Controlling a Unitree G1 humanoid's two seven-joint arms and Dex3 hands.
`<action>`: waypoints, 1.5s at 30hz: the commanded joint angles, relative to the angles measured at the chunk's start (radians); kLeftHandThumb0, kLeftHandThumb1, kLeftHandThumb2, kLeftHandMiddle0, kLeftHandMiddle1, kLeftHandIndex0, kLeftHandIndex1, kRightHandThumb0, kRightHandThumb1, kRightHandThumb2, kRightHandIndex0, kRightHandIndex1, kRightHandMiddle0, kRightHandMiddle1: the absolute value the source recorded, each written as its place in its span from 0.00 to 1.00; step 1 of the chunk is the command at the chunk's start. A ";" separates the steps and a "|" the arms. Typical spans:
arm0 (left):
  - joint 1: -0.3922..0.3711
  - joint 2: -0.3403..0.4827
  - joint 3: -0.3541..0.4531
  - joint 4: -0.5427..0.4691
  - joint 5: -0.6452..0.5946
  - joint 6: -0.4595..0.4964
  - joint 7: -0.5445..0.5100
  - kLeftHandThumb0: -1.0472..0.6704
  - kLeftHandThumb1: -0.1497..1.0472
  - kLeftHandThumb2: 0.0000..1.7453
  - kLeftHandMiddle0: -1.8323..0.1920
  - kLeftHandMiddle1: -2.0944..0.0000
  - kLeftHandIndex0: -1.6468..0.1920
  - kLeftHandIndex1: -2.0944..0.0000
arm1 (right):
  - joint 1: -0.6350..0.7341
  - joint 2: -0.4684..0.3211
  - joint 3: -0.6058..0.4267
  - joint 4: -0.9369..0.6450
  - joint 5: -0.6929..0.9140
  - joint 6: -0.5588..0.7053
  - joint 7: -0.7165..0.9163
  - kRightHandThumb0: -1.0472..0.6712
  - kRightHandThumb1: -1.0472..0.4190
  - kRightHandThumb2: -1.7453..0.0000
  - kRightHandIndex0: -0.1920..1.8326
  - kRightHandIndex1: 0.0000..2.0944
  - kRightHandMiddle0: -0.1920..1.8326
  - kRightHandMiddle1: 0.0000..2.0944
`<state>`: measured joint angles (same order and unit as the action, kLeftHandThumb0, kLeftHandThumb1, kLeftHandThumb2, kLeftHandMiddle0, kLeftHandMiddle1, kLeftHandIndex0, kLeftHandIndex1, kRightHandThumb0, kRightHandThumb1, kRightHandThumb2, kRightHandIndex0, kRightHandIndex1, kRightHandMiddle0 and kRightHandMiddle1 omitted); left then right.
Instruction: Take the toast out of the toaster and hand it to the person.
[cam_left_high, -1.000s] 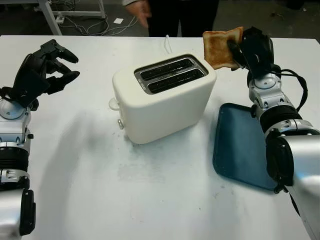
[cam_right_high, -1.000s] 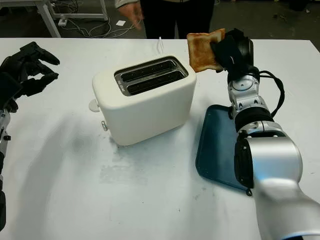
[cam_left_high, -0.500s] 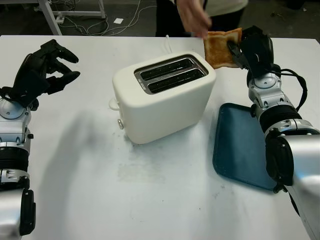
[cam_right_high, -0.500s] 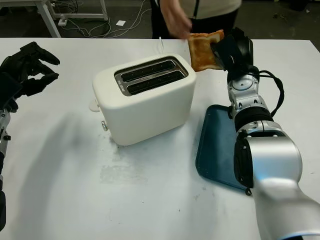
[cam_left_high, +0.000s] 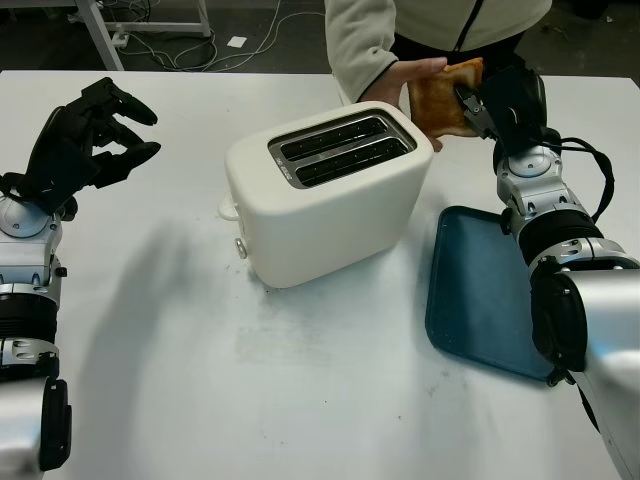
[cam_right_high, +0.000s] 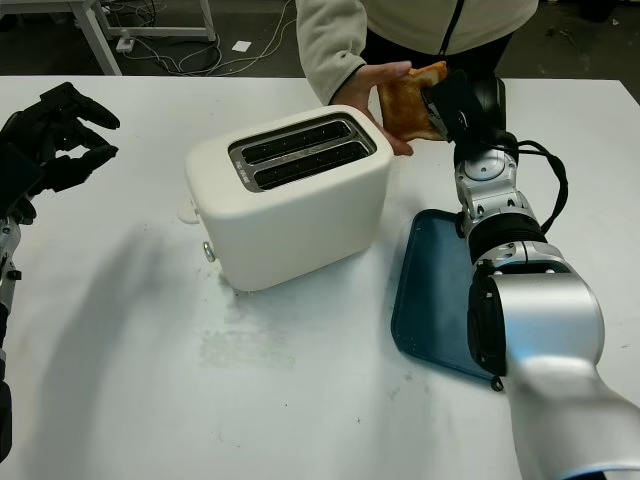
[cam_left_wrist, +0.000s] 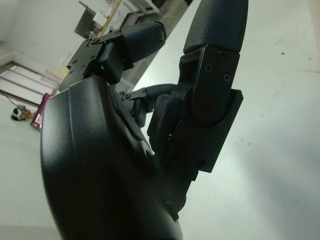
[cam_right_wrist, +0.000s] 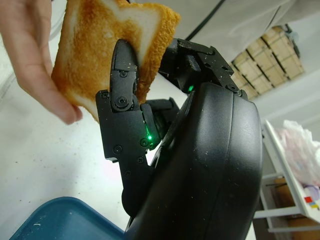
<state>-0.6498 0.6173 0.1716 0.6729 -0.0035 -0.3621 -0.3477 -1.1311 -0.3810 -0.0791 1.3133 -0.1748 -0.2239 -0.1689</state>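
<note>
My right hand (cam_left_high: 480, 92) is raised at the far right of the table, shut on a browned slice of toast (cam_left_high: 438, 96), also seen close up as the toast (cam_right_wrist: 95, 45) pinched by my black fingers (cam_right_wrist: 122, 80). A person's hand (cam_left_high: 400, 85) in a cream sleeve has hold of the toast's other side, its fingers (cam_right_wrist: 30, 65) wrapped round the edge. The white two-slot toaster (cam_left_high: 325, 195) stands mid-table, both slots showing no bread. My left hand (cam_left_high: 90, 135) is held up at the far left, curled and holding nothing.
A dark blue tray (cam_left_high: 485, 290) lies flat on the white table (cam_left_high: 200, 380) to the right of the toaster, under my right forearm. The person stands at the table's far edge. Cables lie on the floor beyond.
The person's hand has come down from the far edge and closed on the toast that my right hand holds out. My hands and the toaster have stayed in place.
</note>
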 joint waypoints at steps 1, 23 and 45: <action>-0.011 0.002 0.001 0.005 -0.003 -0.011 0.003 0.00 0.89 0.07 0.74 0.27 0.74 0.31 | -0.014 0.009 0.000 -0.004 0.000 -0.003 -0.006 0.55 0.09 0.83 0.45 0.83 0.31 0.81; -0.011 0.003 0.002 0.012 -0.004 -0.021 0.002 0.00 0.89 0.07 0.74 0.27 0.74 0.31 | -0.011 -0.009 -0.002 0.002 0.007 -0.001 0.127 0.44 0.09 0.85 0.50 0.83 0.38 0.83; 0.029 0.007 0.014 0.000 -0.004 -0.046 0.019 0.00 0.89 0.08 0.72 0.28 0.73 0.31 | 0.135 -0.088 -0.015 -0.136 0.055 -0.166 0.472 0.08 0.09 0.93 0.09 0.00 0.09 0.00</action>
<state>-0.6440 0.6173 0.1752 0.6827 -0.0035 -0.3852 -0.3381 -1.0324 -0.4504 -0.1039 1.2142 -0.1083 -0.3496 0.3350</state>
